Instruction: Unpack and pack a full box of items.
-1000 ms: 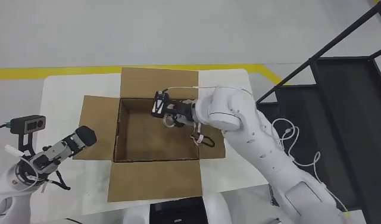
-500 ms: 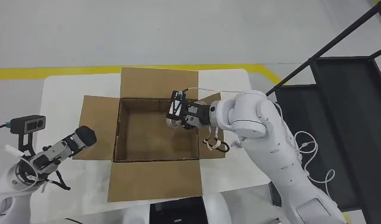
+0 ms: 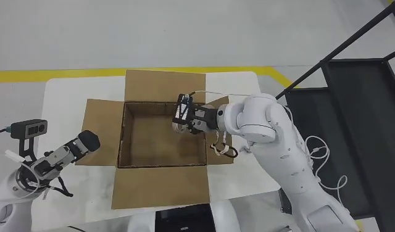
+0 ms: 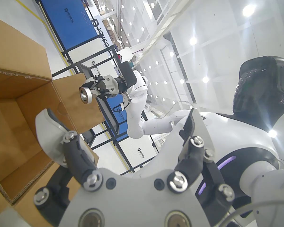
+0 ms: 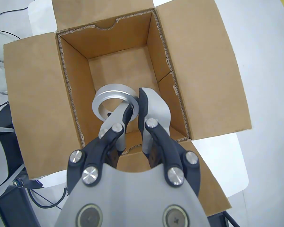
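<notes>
Silvery metal ring hangs over the open cardboard box, toward its right wall, pinched at the rim by your right gripper. Keep it level and clear of the corrugated edges. Your left gripper sits spread beside the box.

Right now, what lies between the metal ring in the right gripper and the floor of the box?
Nothing. In the right wrist view the metal ring, held by the right gripper, hangs over bare box floor.

brand logos, dark — blue wall panels
</notes>
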Controlling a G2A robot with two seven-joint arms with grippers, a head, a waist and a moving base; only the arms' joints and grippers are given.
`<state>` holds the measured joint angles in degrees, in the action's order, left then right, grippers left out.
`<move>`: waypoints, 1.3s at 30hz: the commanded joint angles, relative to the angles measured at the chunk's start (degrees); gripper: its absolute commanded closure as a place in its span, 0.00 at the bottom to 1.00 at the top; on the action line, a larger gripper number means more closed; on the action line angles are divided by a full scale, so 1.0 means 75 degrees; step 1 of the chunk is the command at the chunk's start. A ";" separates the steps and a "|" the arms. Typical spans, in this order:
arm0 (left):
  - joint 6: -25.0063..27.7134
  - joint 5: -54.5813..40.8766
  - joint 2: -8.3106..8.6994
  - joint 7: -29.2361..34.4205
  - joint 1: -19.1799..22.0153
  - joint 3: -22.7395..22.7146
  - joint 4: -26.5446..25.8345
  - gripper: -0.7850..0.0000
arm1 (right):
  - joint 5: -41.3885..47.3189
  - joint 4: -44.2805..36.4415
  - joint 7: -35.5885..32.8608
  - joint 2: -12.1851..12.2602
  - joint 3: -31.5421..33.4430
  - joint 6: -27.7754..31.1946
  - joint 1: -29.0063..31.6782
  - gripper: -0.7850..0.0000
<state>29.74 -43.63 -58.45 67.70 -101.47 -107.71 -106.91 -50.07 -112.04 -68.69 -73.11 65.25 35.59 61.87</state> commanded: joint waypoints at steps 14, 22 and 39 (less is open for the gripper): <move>0.0000 0.0000 0.0000 0.0000 0.0000 0.0000 0.0000 0.00 | 0.0139 -0.0131 0.0230 0.0061 0.0246 0.0042 0.0163 1.00; 0.0000 0.0000 0.0000 0.0000 0.0000 0.0000 0.0000 0.00 | 0.1652 -0.1445 -0.0074 0.0693 0.2583 -0.0073 0.1322 1.00; 0.0000 0.0000 0.0000 0.0000 0.0000 0.0000 0.0000 0.00 | 0.1384 -0.1819 -0.1059 0.2098 0.5011 -0.1057 0.4830 1.00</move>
<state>29.74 -43.63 -58.45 67.70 -101.47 -107.71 -106.91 -38.43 -126.11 -76.35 -58.02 104.00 27.95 97.36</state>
